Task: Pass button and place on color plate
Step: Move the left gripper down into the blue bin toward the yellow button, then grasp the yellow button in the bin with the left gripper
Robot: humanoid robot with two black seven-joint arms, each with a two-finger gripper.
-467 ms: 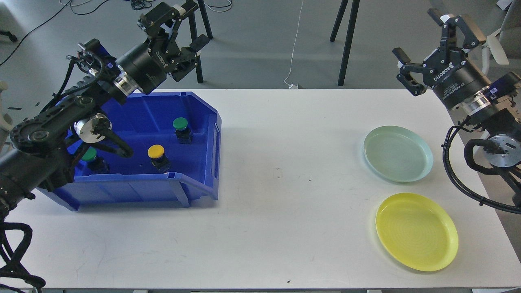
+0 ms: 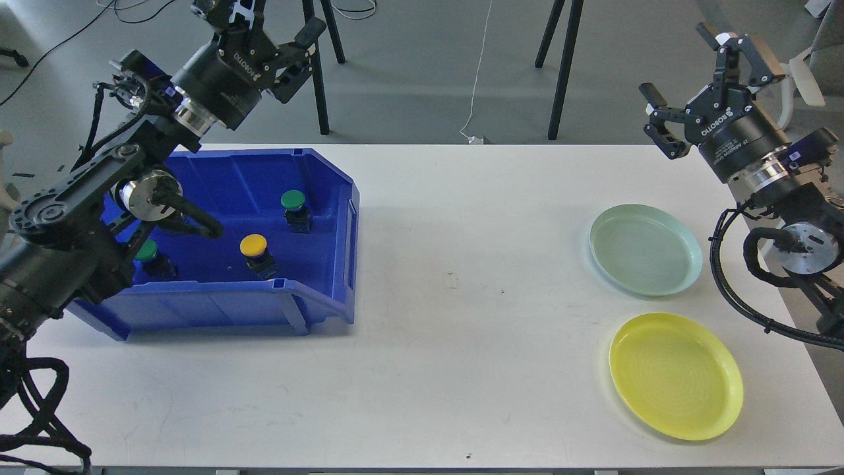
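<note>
Both empty: left gripper (image 2: 273, 26) and right gripper (image 2: 689, 79) spread wide, high on either side because no button's picked.

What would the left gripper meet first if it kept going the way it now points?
Probably nothing on the table: the open left gripper points up and away, beyond the blue bin, toward the black stand leg, though depth is unclear.

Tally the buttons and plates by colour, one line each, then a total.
Green round-capped push buttons: 2
Yellow round-capped push button: 1
Pale green round plate: 1
Yellow round plate: 1
Total: 5, all three buttons inside the blue plastic bin.
</note>
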